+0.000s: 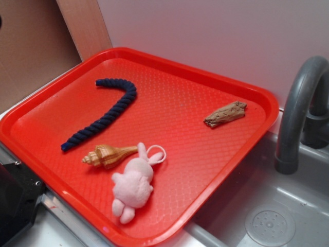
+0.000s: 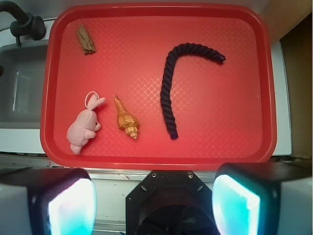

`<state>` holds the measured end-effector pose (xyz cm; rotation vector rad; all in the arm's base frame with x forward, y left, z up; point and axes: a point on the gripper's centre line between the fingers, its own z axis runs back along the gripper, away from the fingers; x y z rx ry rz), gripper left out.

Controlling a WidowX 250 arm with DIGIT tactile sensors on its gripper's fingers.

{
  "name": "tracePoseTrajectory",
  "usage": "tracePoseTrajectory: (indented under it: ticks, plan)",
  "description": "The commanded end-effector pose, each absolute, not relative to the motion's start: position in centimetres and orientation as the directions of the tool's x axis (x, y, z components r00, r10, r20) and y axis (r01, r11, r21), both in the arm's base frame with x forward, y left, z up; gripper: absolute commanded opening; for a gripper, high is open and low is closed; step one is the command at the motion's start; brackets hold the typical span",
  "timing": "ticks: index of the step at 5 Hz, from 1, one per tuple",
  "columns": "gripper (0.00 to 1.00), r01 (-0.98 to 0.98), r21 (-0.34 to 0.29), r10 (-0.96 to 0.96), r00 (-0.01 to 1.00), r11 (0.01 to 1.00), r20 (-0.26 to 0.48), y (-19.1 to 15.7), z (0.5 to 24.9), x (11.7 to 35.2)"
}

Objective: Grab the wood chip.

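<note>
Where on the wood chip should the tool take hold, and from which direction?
Grip the wood chip across its narrow middle, coming straight down from above. It lies flat on the red tray, elongated with jagged ends, and nothing crowds it, so closing over the short width seems safest.

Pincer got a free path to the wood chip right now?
Probably yes. The wood chip lies alone in the tray's far corner, nothing on or against it. The pincer is open, back at the near edge.
</note>
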<state>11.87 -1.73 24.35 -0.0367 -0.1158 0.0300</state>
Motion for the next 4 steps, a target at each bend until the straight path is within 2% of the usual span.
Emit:
tracePoseTrajectory:
  ticks: [1,2,3,4]
  plan:
    - [1.0,-0.028,-0.038,0.032,0.993,0.999,0.115,-1.7,24.3,11.9]
    - [1.0,0.018,-0.063,-0.008,0.988,0.998,0.154,-3.2,23.9,16.3]
    - [1.0,0.099,-0.135,-0.069,0.975,0.986,0.212,-5.3,22.4,20.7]
    - [1.0,0.11,-0.099,-0.084,0.97,0.989,0.23,-7.6,20.3,24.8]
